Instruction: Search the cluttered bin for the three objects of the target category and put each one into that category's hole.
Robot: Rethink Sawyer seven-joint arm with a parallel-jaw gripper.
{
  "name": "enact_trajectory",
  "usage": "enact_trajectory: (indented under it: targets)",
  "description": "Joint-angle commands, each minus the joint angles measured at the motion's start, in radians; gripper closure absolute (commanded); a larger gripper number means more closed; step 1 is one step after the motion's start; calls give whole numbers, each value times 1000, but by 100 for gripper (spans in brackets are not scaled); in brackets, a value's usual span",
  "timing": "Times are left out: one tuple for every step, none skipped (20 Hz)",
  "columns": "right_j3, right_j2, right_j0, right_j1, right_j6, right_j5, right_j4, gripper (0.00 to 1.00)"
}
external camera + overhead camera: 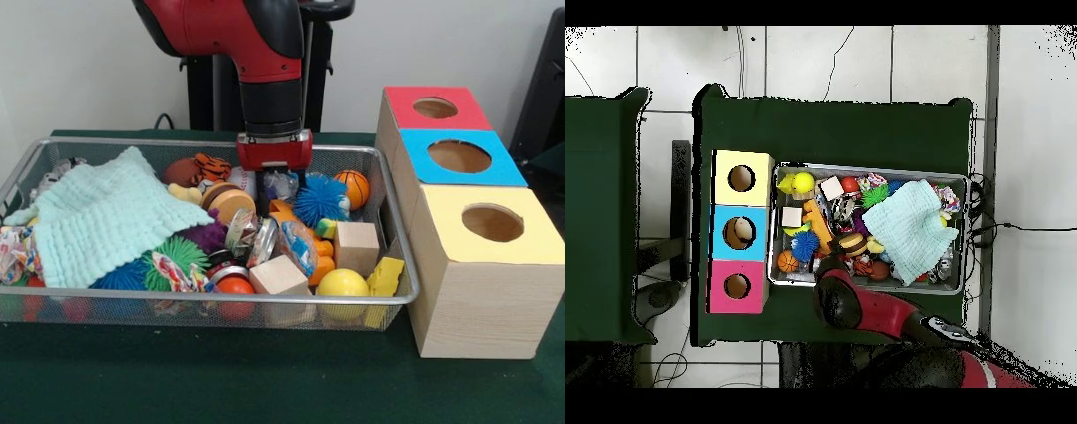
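A clear wrapper (297,243) with blue print lies mid-bin among toys, toward the bin's (212,303) right end. My gripper (274,181) hangs low over the bin's far edge; its fingers are open. The red-topped box's hole (435,108) sits beyond the bin's right end.
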Motion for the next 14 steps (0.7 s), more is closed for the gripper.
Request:
enact_trajectory:
  targets:
    - [127,56,19,186,227,93,-3,0]
    - [123,52,22,189,223,86,-6,0]
    - [118,48,24,191,218,80,-8,0]
    - [116,47,22,197,217,74,-8,0]
    - [113,47,19,202,214,64,-14,0]
    - [109,46,16,208,210,54,-20,0]
    - [108,48,10,212,211,37,-29,0]
    - [109,50,6,216,211,27,-34,0]
    - [106,47,5,221,209,-16,-59,0]
    - [105,45,5,223,206,-38,-67,100]
    - [106,42,7,225,212,-60,-71,100]
    - [107,39,9,227,218,-82,-75,100]
    - [109,43,2,230,224,-89,-76,100]
    - [109,42,3,230,224,-90,-75,100]
